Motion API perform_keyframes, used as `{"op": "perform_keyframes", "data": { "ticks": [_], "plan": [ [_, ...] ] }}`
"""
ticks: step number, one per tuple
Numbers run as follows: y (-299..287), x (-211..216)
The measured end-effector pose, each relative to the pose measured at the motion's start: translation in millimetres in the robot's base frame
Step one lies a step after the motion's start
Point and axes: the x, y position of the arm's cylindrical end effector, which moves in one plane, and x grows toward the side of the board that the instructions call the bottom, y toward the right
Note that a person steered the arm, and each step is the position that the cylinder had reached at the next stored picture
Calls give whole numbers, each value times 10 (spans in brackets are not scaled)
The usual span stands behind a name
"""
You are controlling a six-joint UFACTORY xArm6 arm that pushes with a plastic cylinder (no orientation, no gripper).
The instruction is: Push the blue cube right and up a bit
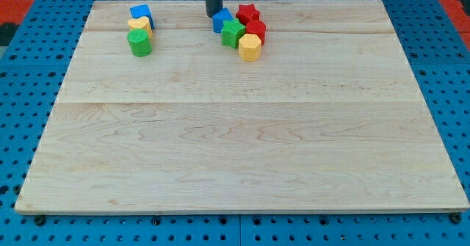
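The blue cube (141, 13) sits near the view's top left of the wooden board (242, 128), touching a yellow block (139, 26) just below it, with a green cylinder (139, 43) under that. My tip (213, 14) is a dark rod coming down from the view's top. It stands well to the right of the blue cube, at the left edge of a second blue block (220, 20).
A cluster sits at the view's top centre: the second blue block, a green star block (233, 33), a red star block (248, 14), a red block (256, 29) and a yellow hexagonal block (250, 48). The board lies on a blue pegboard surface (22, 92).
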Motion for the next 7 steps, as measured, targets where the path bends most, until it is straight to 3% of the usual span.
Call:
{"op": "perform_keyframes", "data": {
  "ticks": [4, 7],
  "plan": [
    [-22, 29],
    [-702, -449]
  ]
}}
